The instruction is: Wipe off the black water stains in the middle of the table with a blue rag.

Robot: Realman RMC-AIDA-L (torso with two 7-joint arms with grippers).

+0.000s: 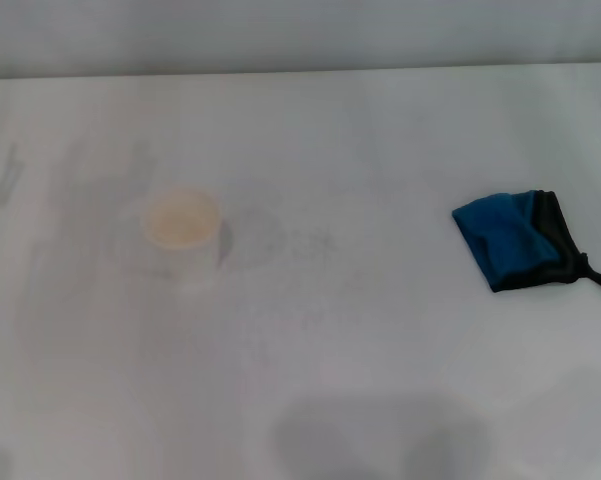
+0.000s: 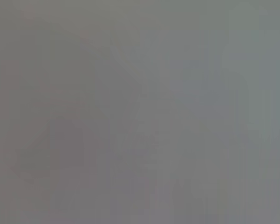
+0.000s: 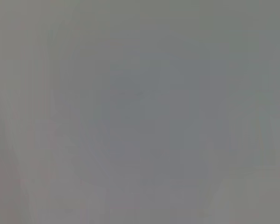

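Note:
The blue rag [image 1: 515, 240] lies folded on the right side of the white table [image 1: 380, 140] in the head view. Its black trim and thin black loop point toward the right edge. The black water stains are out of view: the middle of the table shows only a faint grey smudge [image 1: 280, 240] beside the cup. Neither gripper nor any part of an arm appears in the head view. Both wrist views show a plain grey field with nothing recognisable in it.
A white cup [image 1: 183, 235] stands upright left of the table's middle, its inside pale beige. Soft grey shadows lie along the near edge of the table [image 1: 380, 440] and on the far left.

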